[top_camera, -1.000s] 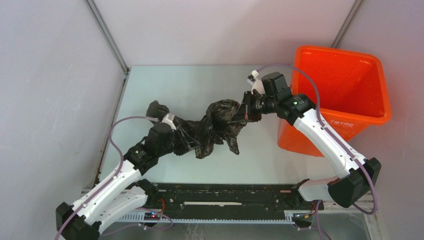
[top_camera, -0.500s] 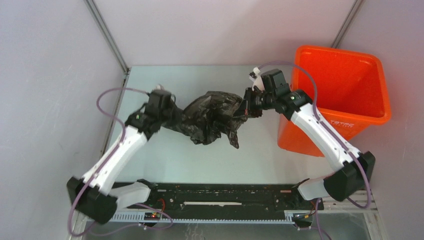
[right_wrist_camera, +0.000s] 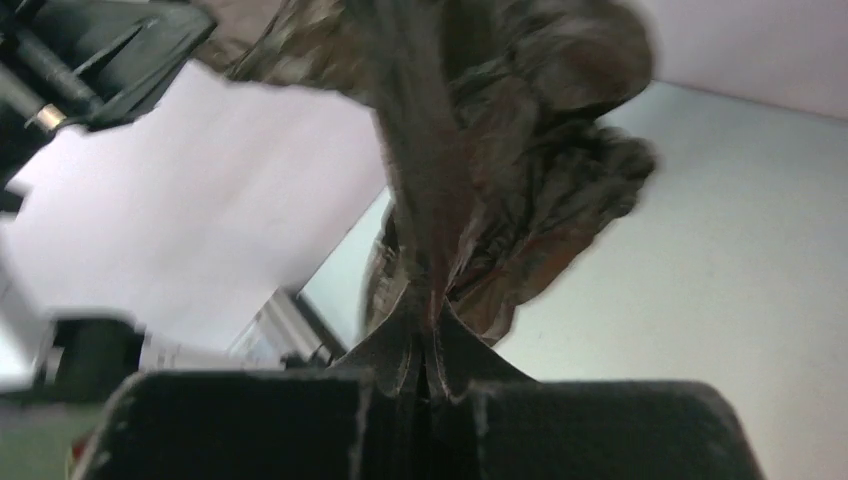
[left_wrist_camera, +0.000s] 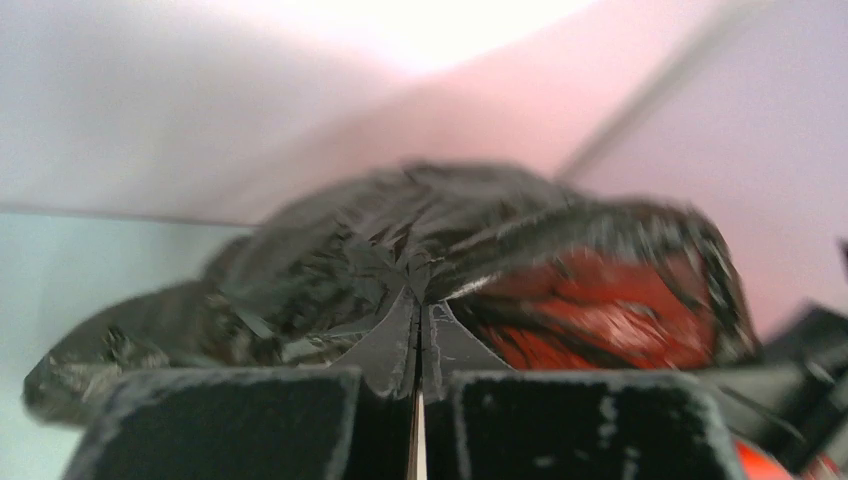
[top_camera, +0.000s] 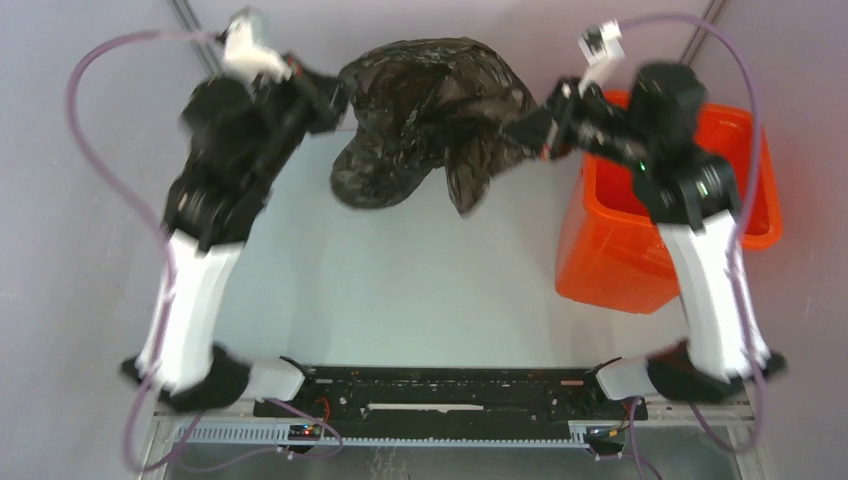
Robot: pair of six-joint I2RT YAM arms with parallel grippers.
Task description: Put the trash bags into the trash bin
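Glossy, crumpled black bag [top_camera: 430, 105], seemingly translucent

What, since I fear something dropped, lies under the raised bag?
Only table shows near the bag, held up by the left gripper and right gripper; the patch behind the bag is hidden.

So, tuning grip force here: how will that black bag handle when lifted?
Likely floppy: the trash bag sags in crumpled folds between the left gripper and right gripper. Probably thin and light: orange shows through its film.
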